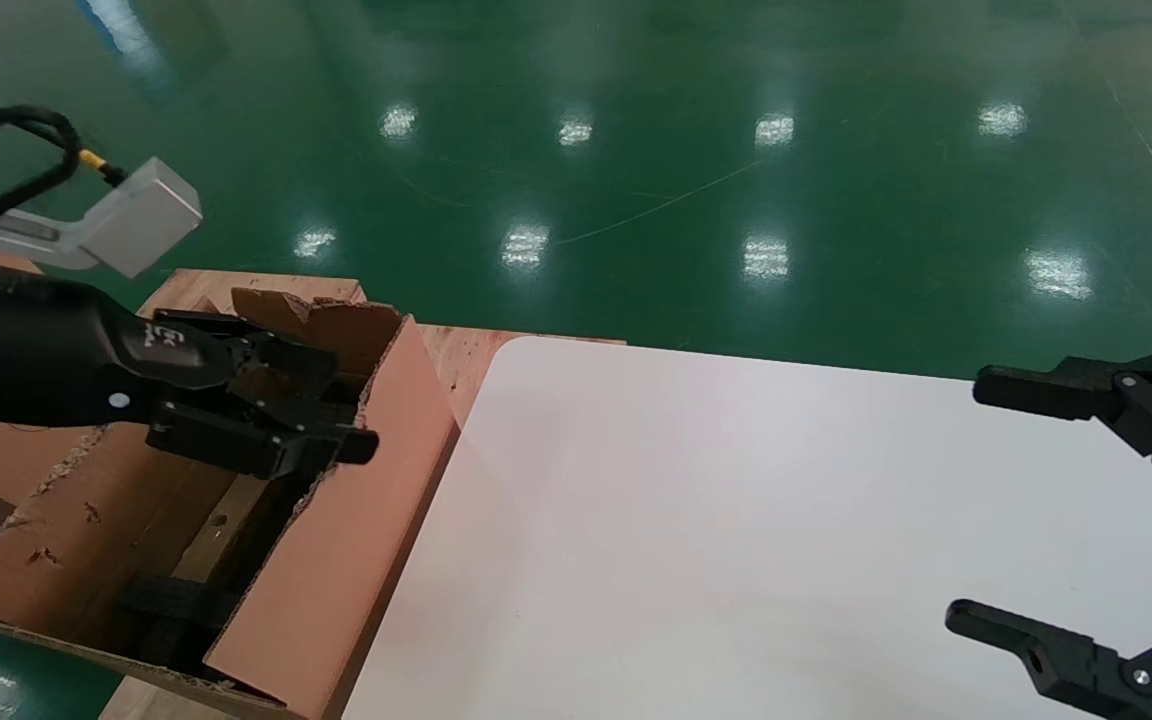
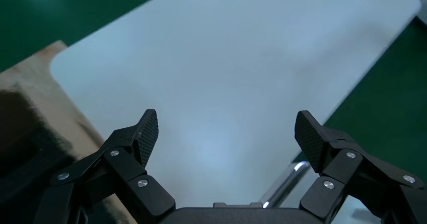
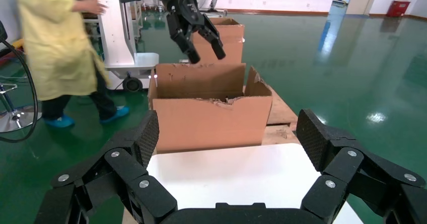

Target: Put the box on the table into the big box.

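Observation:
The big box [image 1: 356,540], a brown carton with torn flaps and black foam inside, stands left of the white table [image 1: 736,520]. It also shows in the right wrist view [image 3: 211,123]. My left gripper [image 1: 336,405] hangs open and empty over the carton's opening; it also shows far off in the right wrist view [image 3: 204,48]. In its own view it [image 2: 226,128] faces the bare table [image 2: 226,58]. My right gripper [image 1: 966,500] is open and empty over the table's right side, facing the carton [image 3: 226,128]. The small taped box is not in view.
A wooden pallet [image 1: 456,360] lies under the carton. In the right wrist view a person in a yellow coat [image 3: 60,48], a white machine base [image 3: 126,32] and another carton [image 3: 226,38] stand beyond it. Green floor surrounds the table.

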`<control>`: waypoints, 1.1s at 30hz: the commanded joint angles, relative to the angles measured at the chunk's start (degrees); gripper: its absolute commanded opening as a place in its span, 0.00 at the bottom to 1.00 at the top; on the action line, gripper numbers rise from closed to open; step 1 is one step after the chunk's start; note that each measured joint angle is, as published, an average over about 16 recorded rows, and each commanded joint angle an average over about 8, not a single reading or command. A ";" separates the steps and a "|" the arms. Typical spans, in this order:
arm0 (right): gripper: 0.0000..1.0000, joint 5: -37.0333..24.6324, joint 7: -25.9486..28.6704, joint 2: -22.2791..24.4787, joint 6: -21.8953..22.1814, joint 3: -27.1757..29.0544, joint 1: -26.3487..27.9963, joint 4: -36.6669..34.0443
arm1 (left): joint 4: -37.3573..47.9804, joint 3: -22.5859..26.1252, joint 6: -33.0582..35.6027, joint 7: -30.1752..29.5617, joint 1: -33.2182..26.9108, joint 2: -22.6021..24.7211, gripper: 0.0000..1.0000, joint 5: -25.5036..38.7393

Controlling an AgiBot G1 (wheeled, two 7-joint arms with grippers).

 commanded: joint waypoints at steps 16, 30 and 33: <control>1.00 0.02 -0.03 0.01 0.00 -0.04 0.02 -0.03 | -0.05 -25.73 2.22 9.75 23.48 5.98 1.00 -2.18; 1.00 0.04 -0.05 0.02 0.01 -0.08 0.03 -0.03 | -0.20 -48.78 3.90 18.12 44.44 11.11 1.00 -3.26; 1.00 0.05 -0.05 0.03 0.02 -0.08 0.03 -0.03 | -0.23 -53.74 4.26 19.92 48.94 12.22 1.00 -3.49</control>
